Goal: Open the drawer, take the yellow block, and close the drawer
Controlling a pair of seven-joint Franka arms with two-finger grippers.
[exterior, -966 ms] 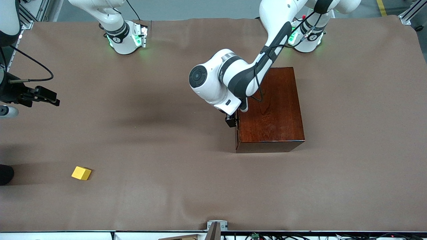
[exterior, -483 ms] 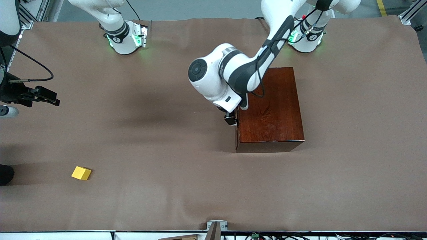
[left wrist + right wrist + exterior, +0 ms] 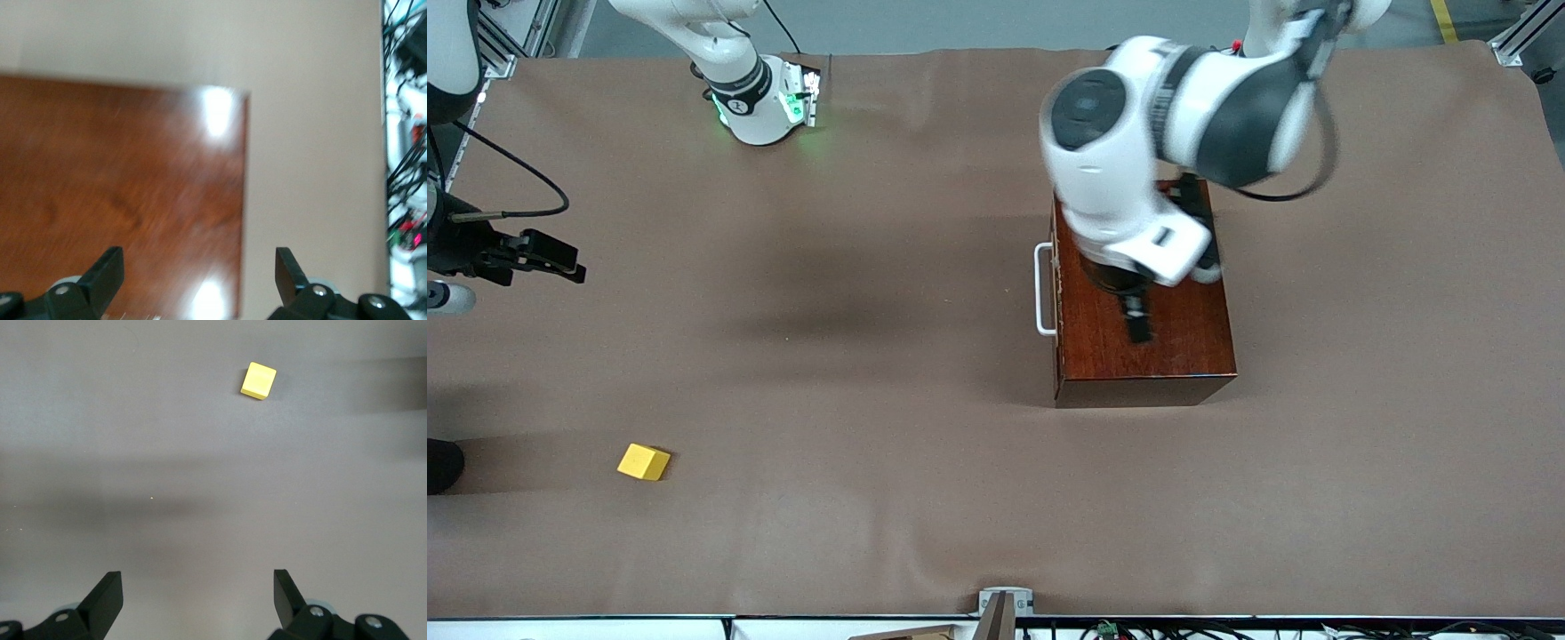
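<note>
Now the left gripper [image 3: 1138, 327] hangs over the wooden box [image 3: 1147, 356], jaws wide and empty, drawer [image 3: 1056, 293] apparently shut, while the waiting right gripper [image 3: 560, 260], likewise spread, overlooks the yellow block [image 3: 643, 462] lying on the surface [image 3: 871, 444] near the front camera.

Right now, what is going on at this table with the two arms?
The left gripper hangs open over the top of the glossy reddish-brown wooden box, holding nothing. The drawer looks shut, its white U-shaped bar handle untouched on the side facing the right arm's end. The small bright yellow block lies out on the brown table cover, nearer the front camera. The right gripper waits open above the table, the block in its view.
</note>
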